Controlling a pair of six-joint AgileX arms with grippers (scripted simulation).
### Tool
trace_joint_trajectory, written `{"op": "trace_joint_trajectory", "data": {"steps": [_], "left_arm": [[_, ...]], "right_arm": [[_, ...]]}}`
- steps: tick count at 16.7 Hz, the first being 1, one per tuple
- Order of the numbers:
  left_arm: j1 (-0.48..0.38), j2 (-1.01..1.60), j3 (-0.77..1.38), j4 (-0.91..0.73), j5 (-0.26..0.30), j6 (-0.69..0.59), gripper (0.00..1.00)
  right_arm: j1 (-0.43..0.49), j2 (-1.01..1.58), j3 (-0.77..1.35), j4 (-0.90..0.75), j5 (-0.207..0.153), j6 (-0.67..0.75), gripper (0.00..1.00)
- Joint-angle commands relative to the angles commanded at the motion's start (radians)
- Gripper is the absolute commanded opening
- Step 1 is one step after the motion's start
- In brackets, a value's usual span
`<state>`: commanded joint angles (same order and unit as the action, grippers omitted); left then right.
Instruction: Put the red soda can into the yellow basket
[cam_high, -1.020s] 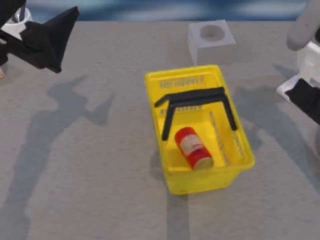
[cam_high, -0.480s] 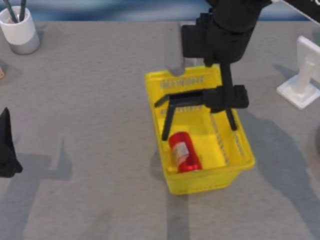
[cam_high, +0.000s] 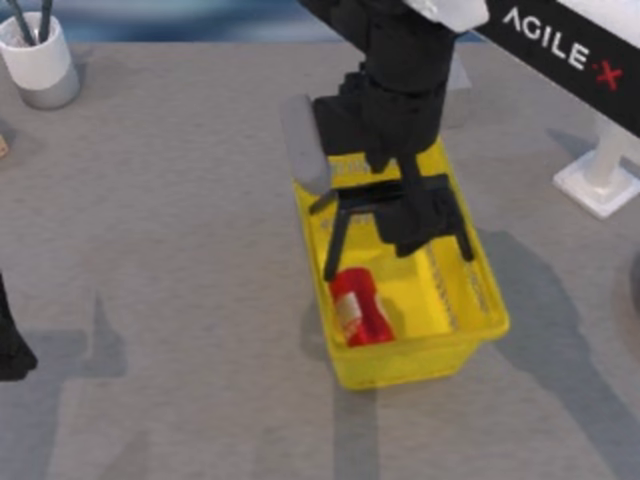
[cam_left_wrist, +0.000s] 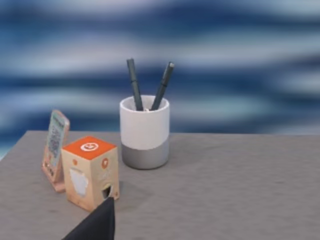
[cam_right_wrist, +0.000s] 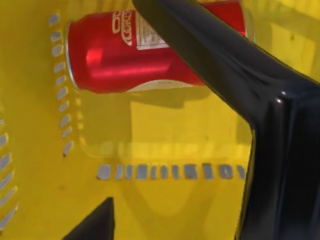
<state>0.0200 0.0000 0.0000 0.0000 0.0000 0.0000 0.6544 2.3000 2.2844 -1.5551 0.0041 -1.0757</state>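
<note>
The red soda can (cam_high: 358, 308) lies on its side on the floor of the yellow basket (cam_high: 470, 345), near its left wall; in the right wrist view the red soda can (cam_right_wrist: 125, 55) lies by the slotted wall of the yellow basket (cam_right_wrist: 165, 200). My right gripper (cam_high: 418, 222) hangs open over the basket, right at the black handle (cam_high: 345, 205). The handle (cam_right_wrist: 225, 65) crosses close in front of that camera, and one fingertip (cam_right_wrist: 97, 222) shows, touching nothing. My left gripper (cam_high: 10, 345) is parked at the table's left edge, open and empty.
A white pen cup (cam_high: 40, 62) stands at the back left corner; the left wrist view shows the pen cup (cam_left_wrist: 144, 131) beside an orange box (cam_left_wrist: 90, 170) and a phone on a stand (cam_left_wrist: 56, 147). A white stand (cam_high: 600, 178) sits at the right edge.
My right arm has swung in over the basket and come down to the handle. The can has shifted a little toward the basket's left wall. The left gripper has moved from the back left toward the front, further out to the left edge.
</note>
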Motion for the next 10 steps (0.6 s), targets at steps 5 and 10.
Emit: {"op": "trace_joint_trajectory", "data": {"steps": [5, 10], "left_arm": [[0.0, 0.0, 0.0, 0.0, 0.0, 0.0, 1.0], [0.0, 0.0, 0.0, 0.0, 0.0, 0.0, 1.0]], "right_arm": [[-0.001, -0.007, -0.041, 0.034, 0.0, -0.001, 1.0], [0.001, -0.021, -0.116, 0.095, 0.0, 0.0, 1.0]]}}
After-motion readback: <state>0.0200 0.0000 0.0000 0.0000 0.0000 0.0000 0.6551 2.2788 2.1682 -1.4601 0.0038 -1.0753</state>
